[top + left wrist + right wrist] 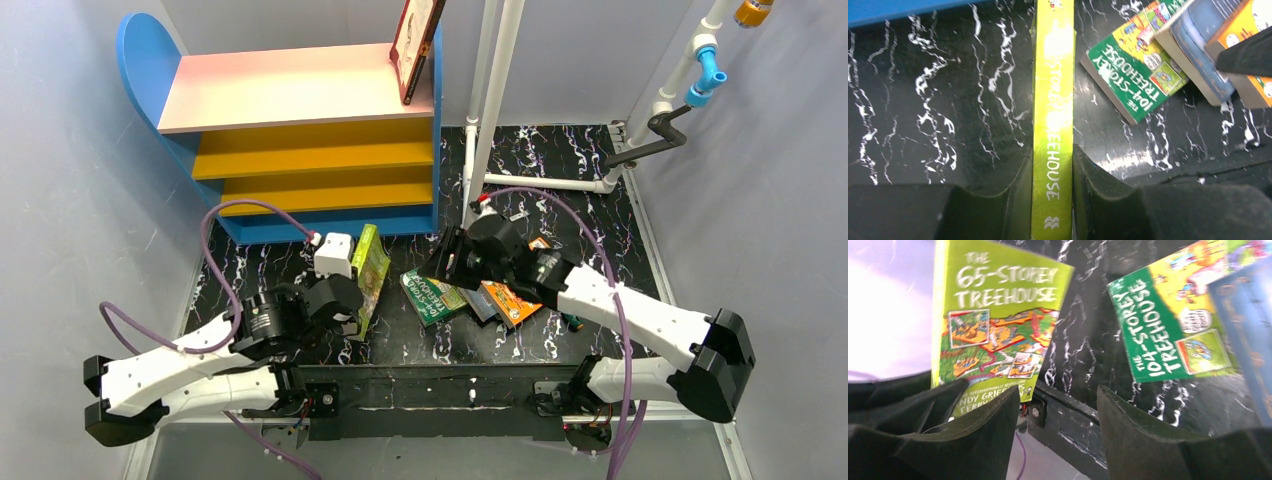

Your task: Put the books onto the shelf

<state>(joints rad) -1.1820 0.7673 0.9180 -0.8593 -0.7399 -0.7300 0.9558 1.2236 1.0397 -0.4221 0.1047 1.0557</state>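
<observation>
standing on the shelf: the shelf [280, 85] carries 1 book on its pale pink top board, the red-bordered book [415, 45], upright on its edge and leaning at the right blue side.
shelf build: blue sides, the left 1 rounded, with yellow boards under the pink top.
left gripper [1052, 160]: clamped on the lime-green book [1053, 75], 1 finger pressed to each cover, the spine facing the wrist camera.
lime-green book, place: on edge, just in front of the shelf's blue base and left of the other loose books; whether it touches the mat cannot be told.
lime-green book, writing: the cover reads "the 65-storey treehouse", with "andy griff" cut off lower down; the spine shows "storey" and "eehouse".
right gripper [1058, 395]: jaws parted with nothing between them, hovering by the left end of the pile.
pile on the mat [540, 160]: 3 books lie flat and overlapping, the green book [1133, 75] lowest, the dark blue book [1198, 50] across its corner, the orange book [1248, 30] on top.
green book, writing: "the 104-storey treehouse" in pale letters.
dark blue and orange books, writing: too blurred to read.
</observation>
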